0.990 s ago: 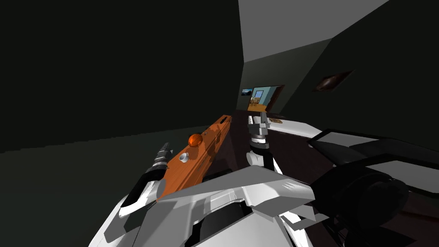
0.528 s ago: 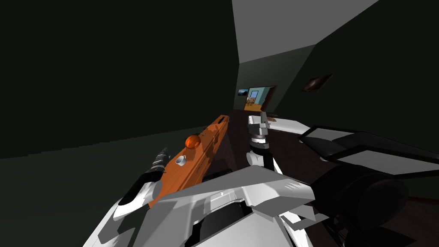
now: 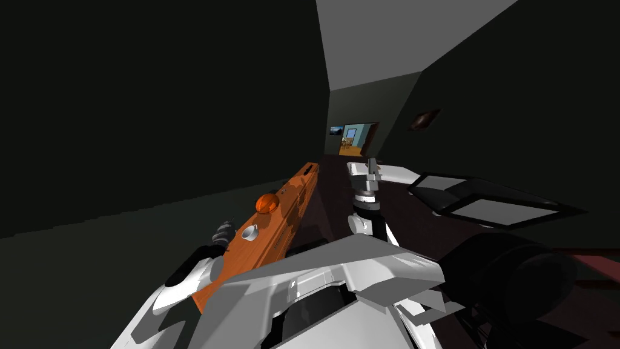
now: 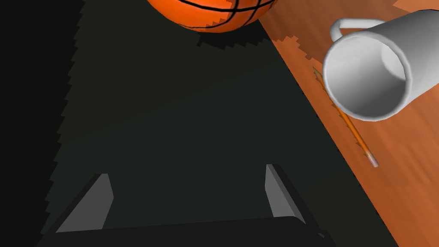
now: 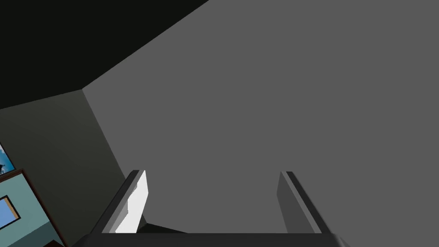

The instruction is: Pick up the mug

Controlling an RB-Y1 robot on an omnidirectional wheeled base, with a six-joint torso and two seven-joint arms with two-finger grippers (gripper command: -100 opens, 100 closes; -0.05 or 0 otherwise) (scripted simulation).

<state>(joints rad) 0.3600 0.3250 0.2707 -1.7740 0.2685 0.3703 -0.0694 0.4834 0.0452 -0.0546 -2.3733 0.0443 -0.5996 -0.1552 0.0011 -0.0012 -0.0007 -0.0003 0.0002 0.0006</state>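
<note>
A small white mug (image 3: 249, 232) stands on a long orange wooden tabletop (image 3: 290, 200), near its left edge. In the left wrist view the mug (image 4: 373, 68) turns its open mouth towards the camera, with its handle on the side nearer the basketball. My left gripper (image 4: 186, 188) is open and holds nothing. It hangs over dark floor beside the table edge, and the mug lies ahead, off past one finger (image 4: 278, 197). In the head view the left gripper (image 3: 223, 232) sits just left of the mug. My right gripper (image 3: 371, 166) is raised in front of me, open and holding nothing (image 5: 210, 193).
An orange basketball (image 3: 267, 203) rests on the tabletop just beyond the mug, large in the left wrist view (image 4: 214, 13). A pencil (image 4: 351, 128) lies along the table edge by the mug. Dark furniture with pale panels (image 3: 484, 203) stands to the right. A lit doorway (image 3: 354, 136) is far ahead.
My head view has swung, sliding the table and room leftward. My left hand has sunk a little beside the table edge. The mug and ball stay put on the table.
</note>
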